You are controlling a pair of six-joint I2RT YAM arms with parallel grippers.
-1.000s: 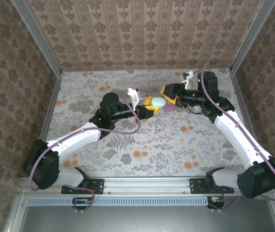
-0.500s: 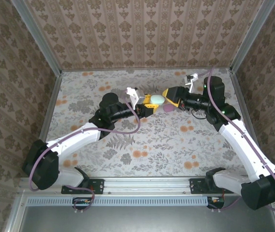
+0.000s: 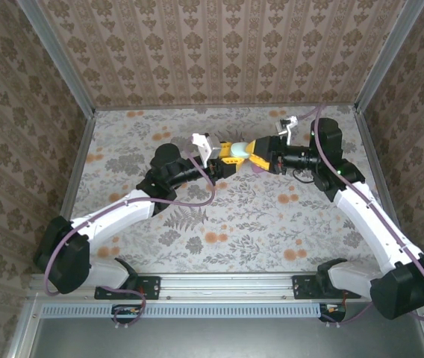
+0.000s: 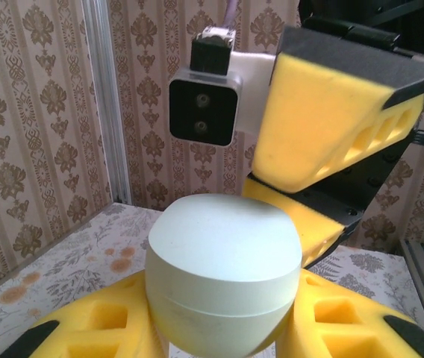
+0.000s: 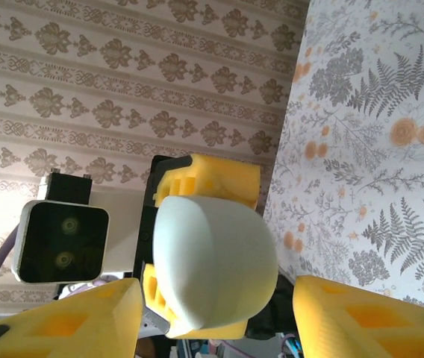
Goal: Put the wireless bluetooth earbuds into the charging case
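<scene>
A closed mint-green charging case (image 4: 223,272) is held off the table, with my left gripper (image 4: 219,332) shut on its lower half. From above, the case (image 3: 245,152) sits at the table's middle back, between my left gripper (image 3: 234,156) and my right gripper (image 3: 256,154). The right gripper (image 5: 212,321) is open. Its yellow fingers (image 5: 369,321) straddle the case (image 5: 212,261) with a gap on each side. The wireless bluetooth earbuds are out of view.
A pink pebble-like case (image 3: 260,168) lies on the flowered table just under the right gripper. Patterned walls with metal corner posts (image 4: 106,104) close in the back and sides. Both arms meet nose to nose at mid-table.
My right gripper has shifted slightly toward the front and straddles the mint-green case. The left gripper has stayed shut on the case, shifting slightly toward the back.
</scene>
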